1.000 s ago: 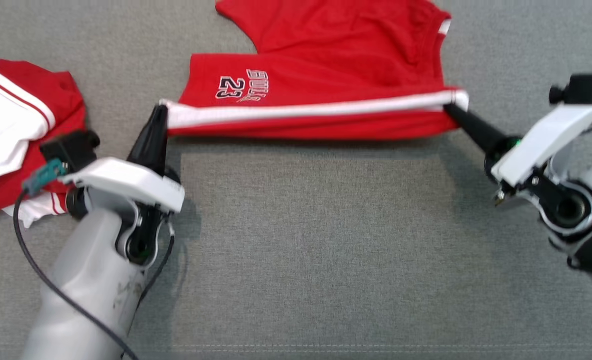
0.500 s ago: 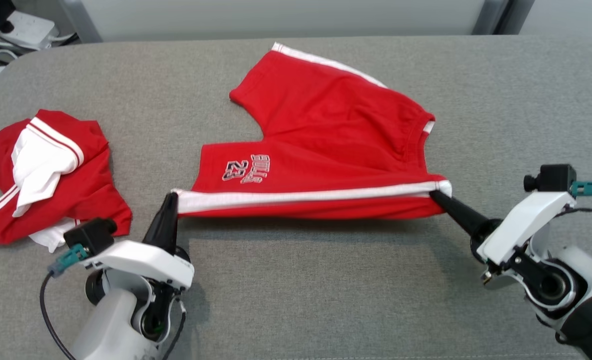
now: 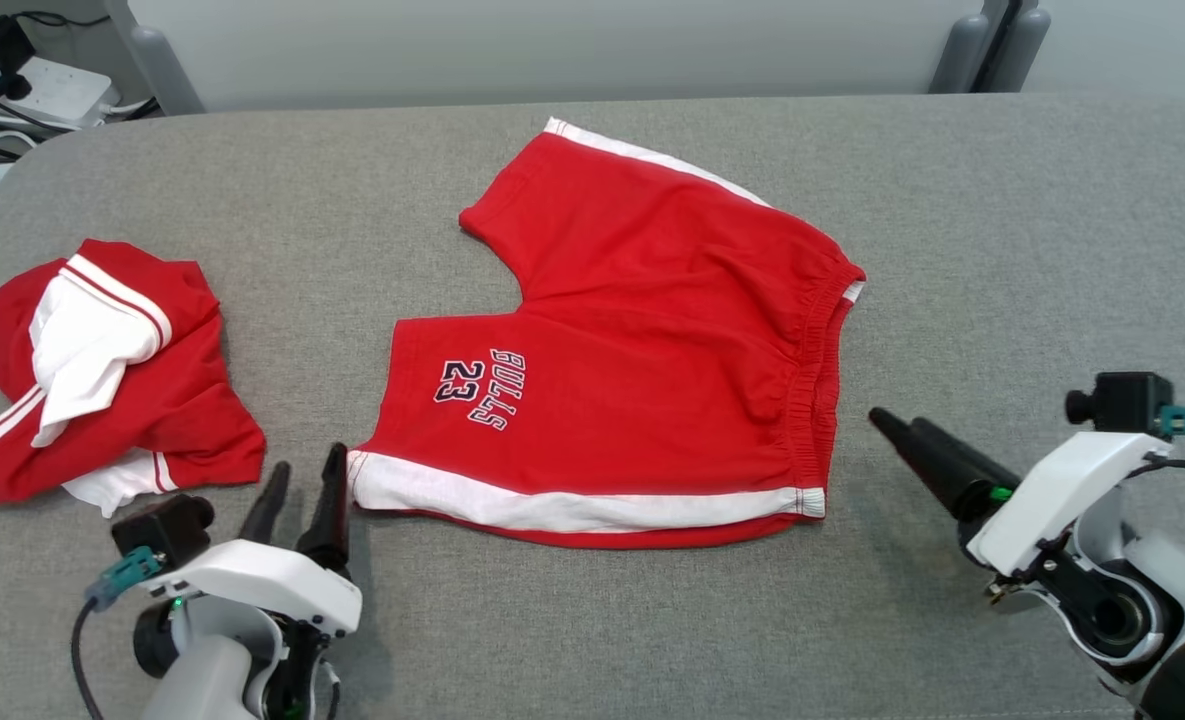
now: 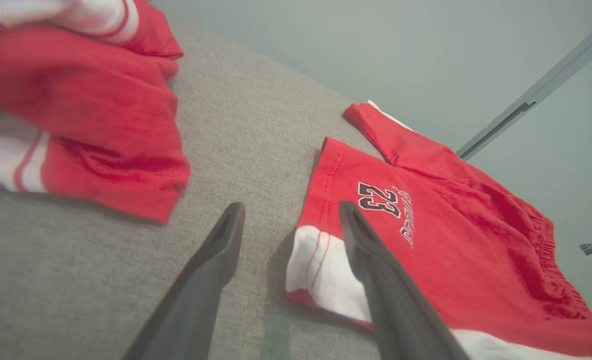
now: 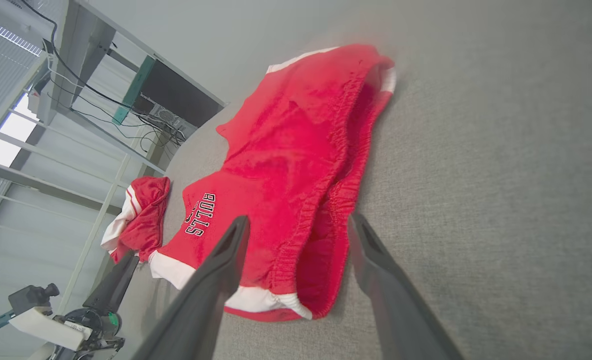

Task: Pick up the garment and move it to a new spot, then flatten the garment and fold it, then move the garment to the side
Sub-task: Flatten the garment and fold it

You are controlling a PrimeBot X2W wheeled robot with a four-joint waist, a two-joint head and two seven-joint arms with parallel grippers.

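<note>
The grey fabric-covered surface (image 3: 592,620) carried the red shorts with white side stripes and a "BULLS 23" print (image 3: 652,330), spread flat at its middle, waistband to the right. A crumpled red-and-white garment (image 3: 102,370) lay at the left, apart from them. The left pincer (image 3: 307,460) stood empty with its fingers apart, just beside the shorts' near-left hem corner. The right pincer (image 3: 897,425), likewise spread and empty, sat near the waistband's near corner.
</note>
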